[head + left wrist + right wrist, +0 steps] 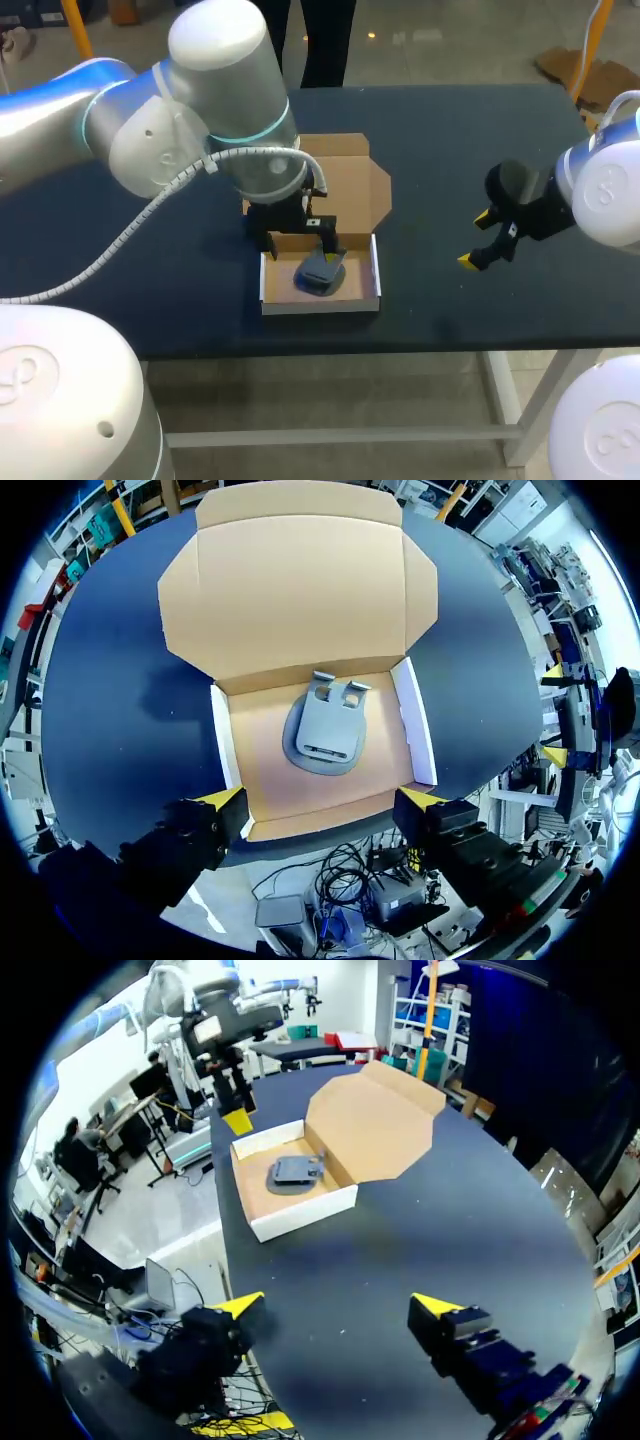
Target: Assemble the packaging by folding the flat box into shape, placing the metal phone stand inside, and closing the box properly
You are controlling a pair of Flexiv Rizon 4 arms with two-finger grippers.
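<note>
Jaws spread wide on the left gripper (320, 805), poised above the near wall of the box (415, 720), pinching nothing. Likewise spread on the right gripper (337, 1308), over bare table (450, 1220), well apart from the box. Metal phone stand (328, 730) lying flat inside the tray, near its middle. Lid (300, 580) open, laid back beyond the tray. Probably closing next: lift the lid's far edge, swing it over evenly, tuck its side flaps inside the walls, steady the tray, avoid nudging the stand.

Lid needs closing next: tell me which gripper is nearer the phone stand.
Left. The left gripper hovers over the phone stand; the right gripper sits apart, beside the box.
</note>
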